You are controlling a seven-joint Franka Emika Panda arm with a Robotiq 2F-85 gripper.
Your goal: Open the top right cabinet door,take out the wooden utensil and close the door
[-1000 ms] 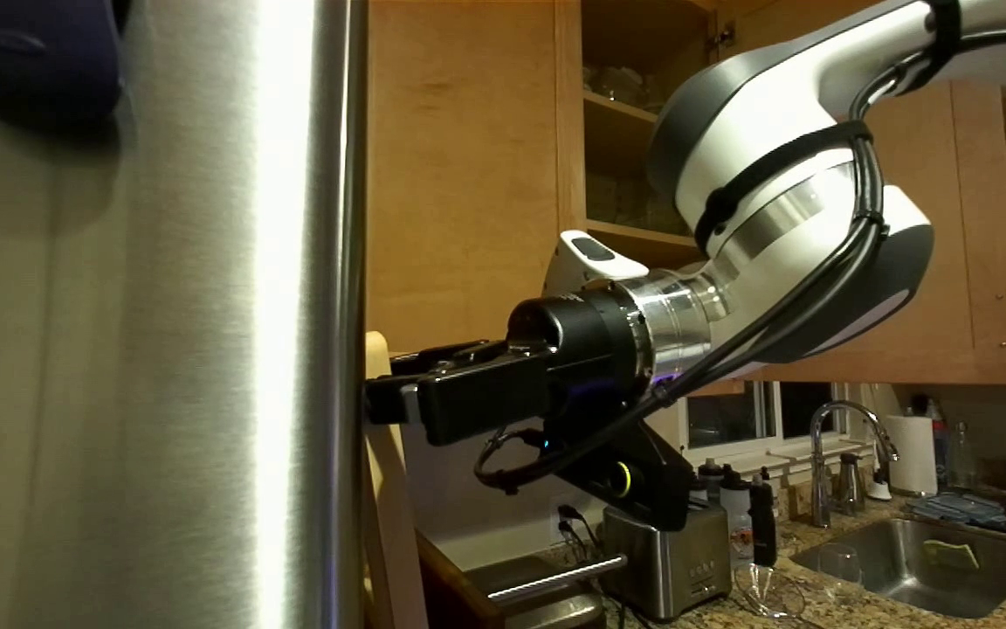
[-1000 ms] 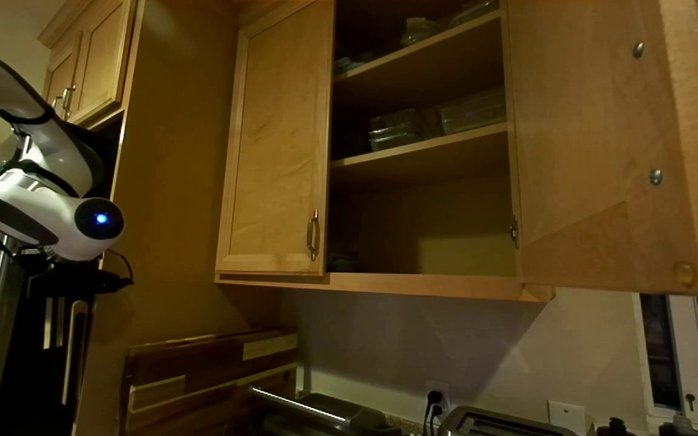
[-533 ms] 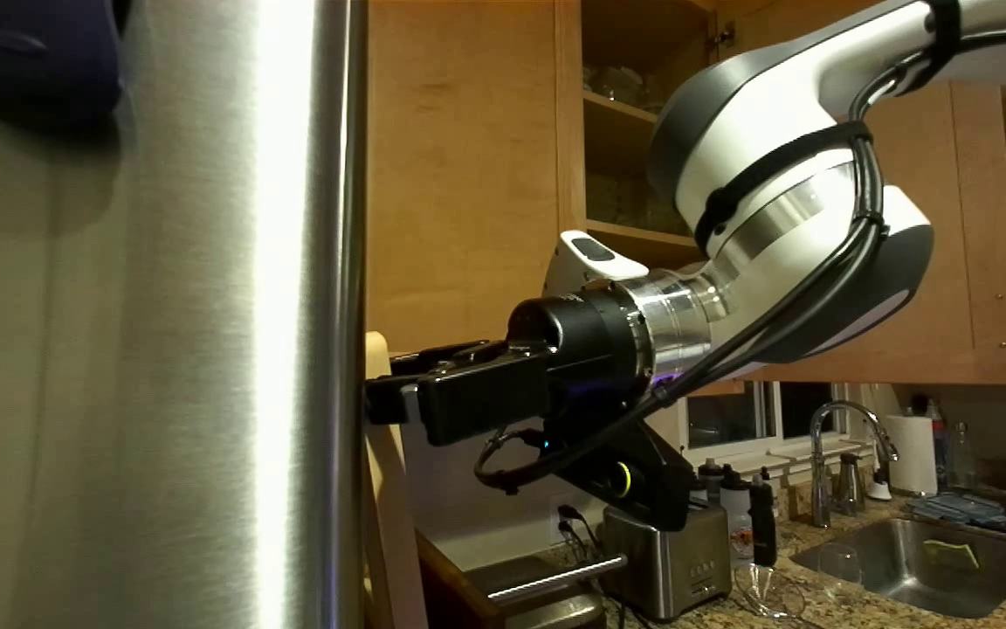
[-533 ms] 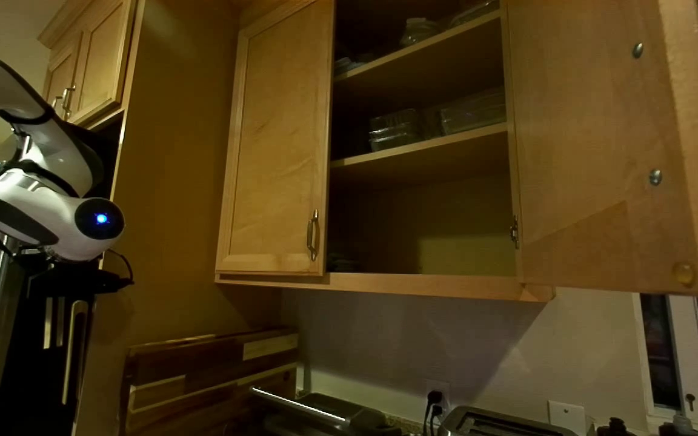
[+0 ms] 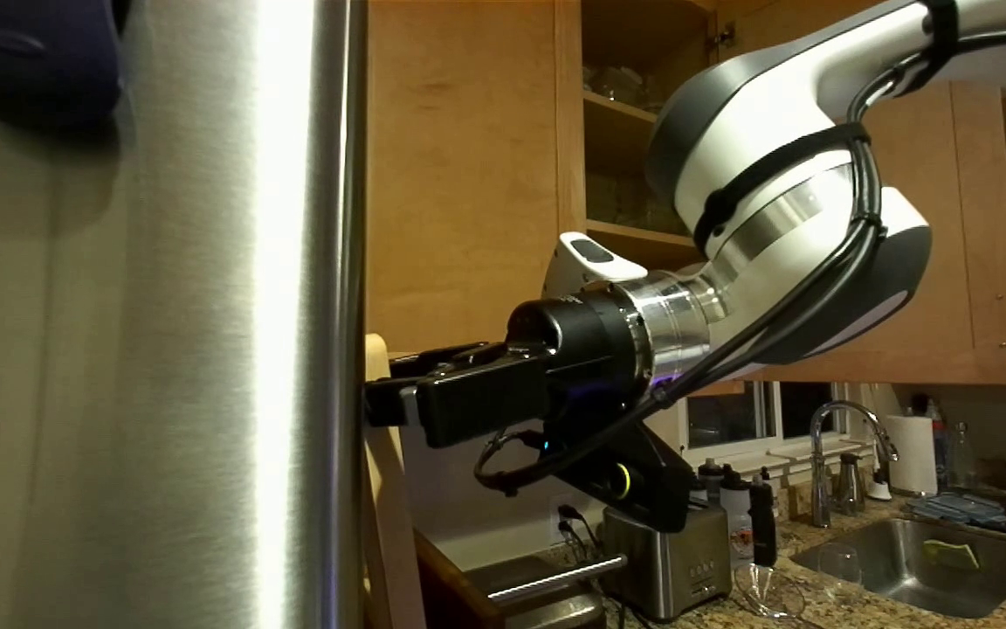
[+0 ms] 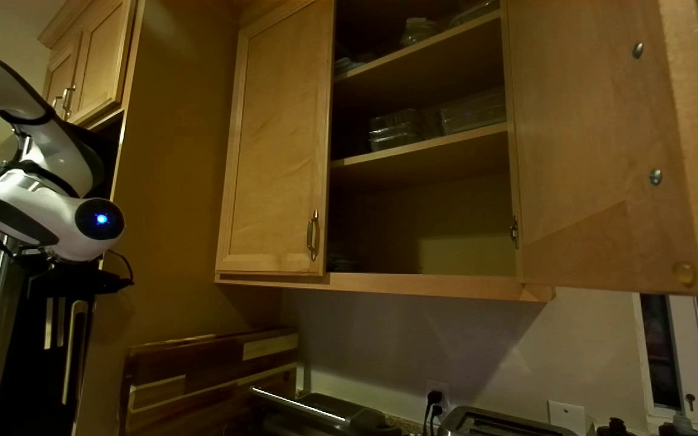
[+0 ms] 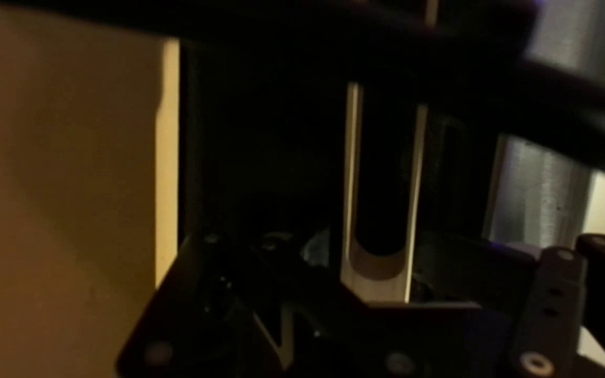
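Right upper cabinet door (image 6: pixel 597 151) stands open; I can't locate wooden utensil. Can't tell whether jaws spread or pinching. Gripper (image 5: pixel 396 383) near stainless refrigerator (image 5: pixel 189 349); if I drift sideways, may scrape it.

The claw (image 5: pixel 394 382) is black, with a rounded housing (image 5: pixel 586 341) and block-shaped fingers (image 5: pixel 481 402); the wrist view shows pale round screw heads (image 7: pixel 537 363). Behind the claw follow a polished metal collar (image 5: pixel 667 323) and white shells (image 5: pixel 782 114) with dark grey sections (image 5: pixel 686 122). Black cables (image 5: pixel 859 245) run along the shells under black straps (image 5: pixel 947 39). Below and behind the claw is a black bracket (image 5: pixel 664 498) with a yellow-green ring (image 5: pixel 625 479). In an exterior view, a dark round joint cap (image 6: pixel 86 220) bears a blue light (image 6: pixel 101 219).
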